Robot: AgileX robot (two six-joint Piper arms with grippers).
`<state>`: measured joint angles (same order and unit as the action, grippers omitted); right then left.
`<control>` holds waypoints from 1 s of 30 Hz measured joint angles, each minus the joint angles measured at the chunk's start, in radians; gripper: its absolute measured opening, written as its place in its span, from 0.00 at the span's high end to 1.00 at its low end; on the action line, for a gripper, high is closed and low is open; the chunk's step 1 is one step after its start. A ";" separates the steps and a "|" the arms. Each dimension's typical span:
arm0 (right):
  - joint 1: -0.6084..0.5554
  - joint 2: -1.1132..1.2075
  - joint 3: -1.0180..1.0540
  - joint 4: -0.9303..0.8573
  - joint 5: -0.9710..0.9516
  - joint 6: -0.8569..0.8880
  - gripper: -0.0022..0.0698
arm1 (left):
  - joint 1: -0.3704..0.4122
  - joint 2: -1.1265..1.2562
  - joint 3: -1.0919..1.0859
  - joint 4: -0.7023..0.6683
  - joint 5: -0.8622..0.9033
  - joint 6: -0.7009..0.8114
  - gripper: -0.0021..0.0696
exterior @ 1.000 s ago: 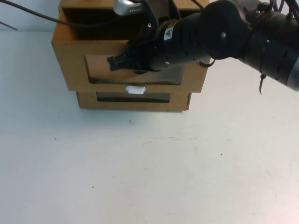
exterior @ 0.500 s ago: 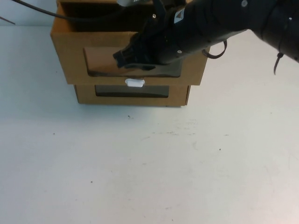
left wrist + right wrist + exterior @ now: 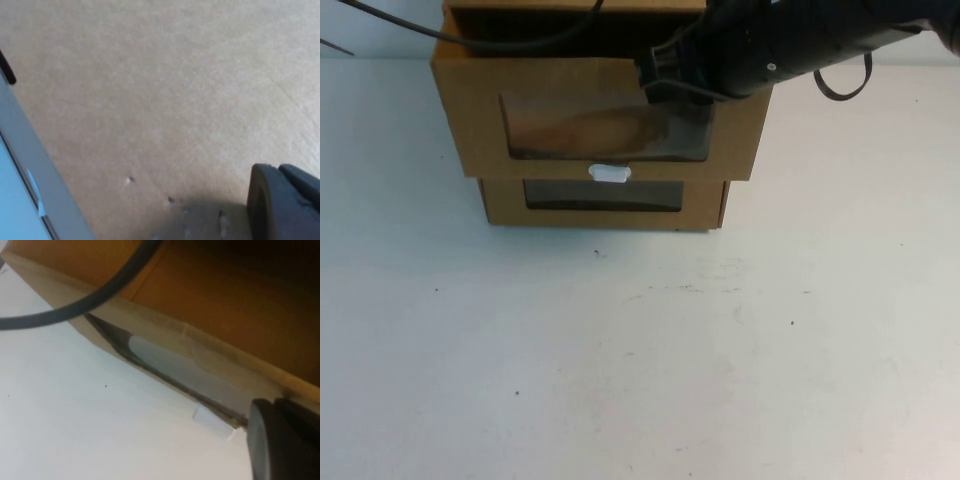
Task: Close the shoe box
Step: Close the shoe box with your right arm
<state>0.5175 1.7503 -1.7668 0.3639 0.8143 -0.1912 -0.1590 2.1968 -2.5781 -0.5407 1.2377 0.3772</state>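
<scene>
High view: speckled white table [image 3: 640,360].

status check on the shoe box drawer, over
Right gripper at upper brown cardboard shoe box front, top right. Left gripper over cardboard. Drawer sticks out past lower brown box. Nothing blocking.

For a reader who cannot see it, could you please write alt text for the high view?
The right gripper is at the upper front of the shoe box, a brown windowed drawer still pulled out, overhanging the matching box beneath it. A white pull tab sits between the two windows, on a white table. The left gripper is not visible here.
</scene>
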 joint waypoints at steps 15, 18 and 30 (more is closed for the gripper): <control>-0.024 0.063 -0.002 0.022 -0.184 -0.007 0.99 | 0.000 0.000 0.000 -0.001 0.000 -0.001 0.98; -0.026 0.075 -0.002 0.022 -0.231 -0.007 0.99 | 0.000 0.000 0.000 -0.001 0.000 -0.001 0.98; -0.048 0.145 -0.042 0.059 -0.332 -0.010 0.99 | 0.000 0.000 0.000 -0.046 0.009 0.006 0.98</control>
<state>0.4698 1.8954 -1.8086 0.4229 0.4821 -0.2011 -0.1590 2.1968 -2.5781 -0.5862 1.2468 0.3835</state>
